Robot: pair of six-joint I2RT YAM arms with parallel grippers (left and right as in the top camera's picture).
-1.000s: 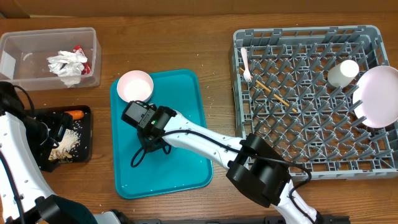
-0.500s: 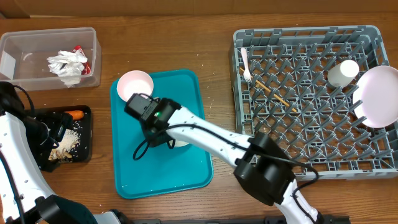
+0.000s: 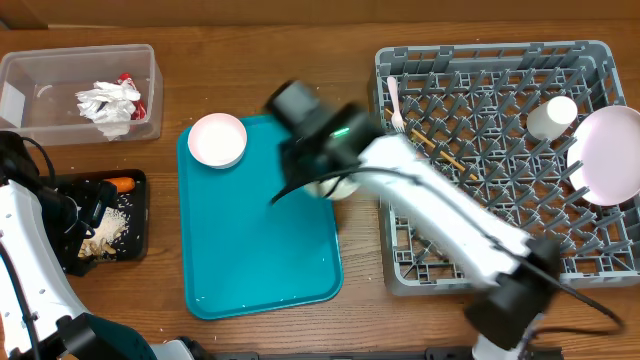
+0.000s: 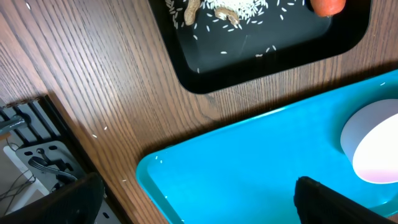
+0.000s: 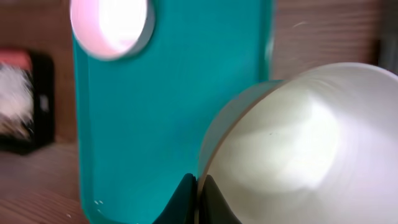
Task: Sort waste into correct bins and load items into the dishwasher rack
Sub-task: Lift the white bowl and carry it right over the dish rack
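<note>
Since a second ago the right arm has swung up and to the right, off the middle of the flat teal serving tray (image 3: 260, 260), taking with it the small pale white bowl (image 3: 335, 187) that lay beneath it then. That bowl now hangs, blurred, over the tray's right edge, just beside the large grey plastic dishwasher rack (image 3: 500, 250). The right hand (image 5: 196, 190) is clenched on the bowl's rim, its fingertips pinched together at the near edge in the wrist view. The small pale pink bowl (image 3: 217, 140) sits unmoved in the tray's top left corner in the overhead view.

In the rack, the white plastic fork (image 3: 396, 105) and the thin wooden stick (image 3: 440, 150) lie near the top left corner. The small white cup (image 3: 552, 117) and the large round plate (image 3: 608, 155) are at its right side.

The left hand (image 3: 90, 212) stays spread wide, grasping nothing, over the shallow black rectangular tray (image 3: 138, 200). That tray holds beige grains (image 3: 112, 222) and an orange carrot piece (image 3: 122, 184). The clear plastic tub (image 3: 30, 125) on the wooden desk (image 3: 260, 60) holds crumpled white napkins (image 3: 105, 103) and a red wrapper (image 3: 127, 82).
</note>
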